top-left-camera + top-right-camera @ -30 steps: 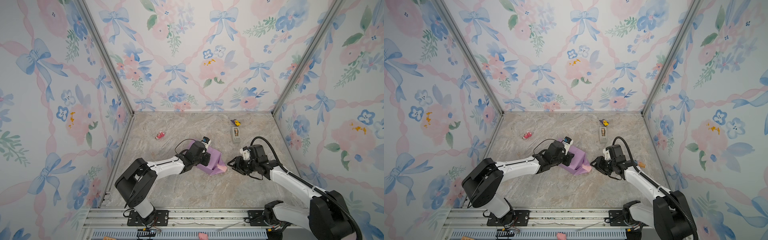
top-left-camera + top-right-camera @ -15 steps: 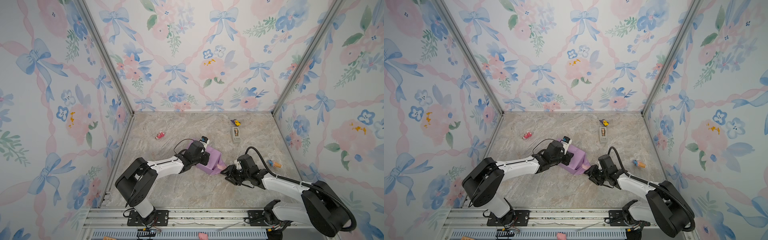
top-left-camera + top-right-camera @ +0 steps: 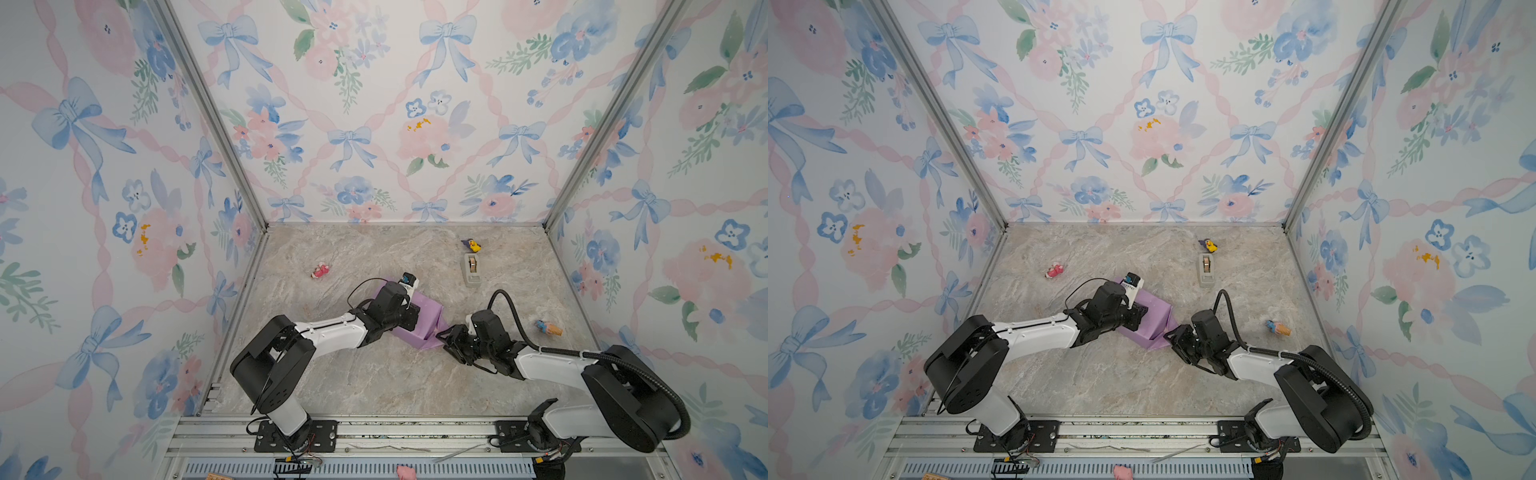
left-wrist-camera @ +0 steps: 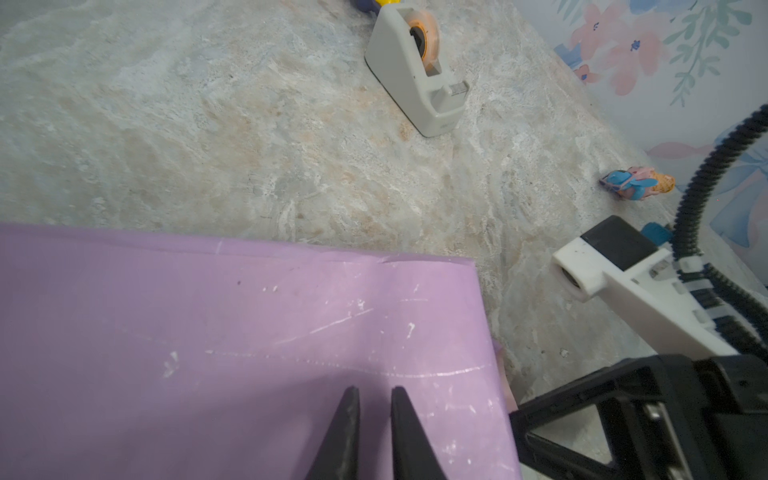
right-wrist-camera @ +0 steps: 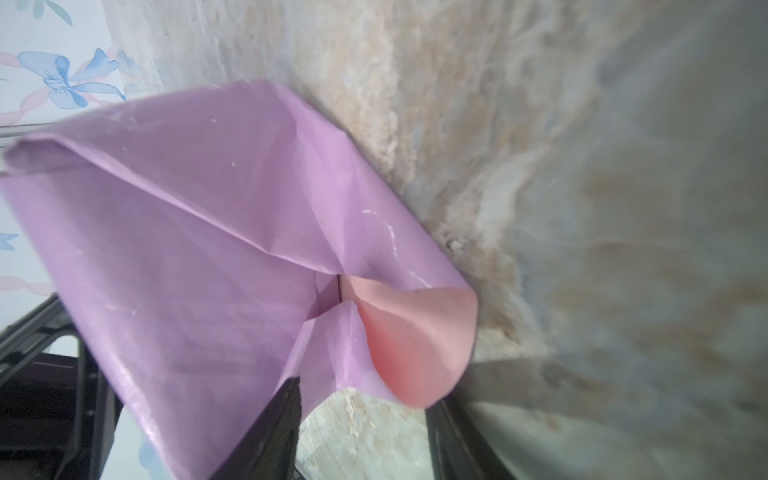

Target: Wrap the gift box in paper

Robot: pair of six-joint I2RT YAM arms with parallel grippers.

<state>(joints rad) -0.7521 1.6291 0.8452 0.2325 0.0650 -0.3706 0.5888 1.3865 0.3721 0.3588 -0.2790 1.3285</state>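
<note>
In both top views, looking steeply down from high above the front rail (image 3: pixel 395 427) onto the whole table (image 3: pixel 374 382), almost equally framed, shifted slightly sideways. From the left wrist, close above the paper (image 4: pixel 208 332), facing the tape dispenser (image 4: pixel 409 79). From the right wrist, very near and low, onto that paper's folded end, partly blurred.

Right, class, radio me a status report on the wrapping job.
Left gripper, jaws a slit apart, tips on the paper. Right gripper open, astride the loose end flap. Gift box hidden under paper. Tape dispenser stands clear.
</note>
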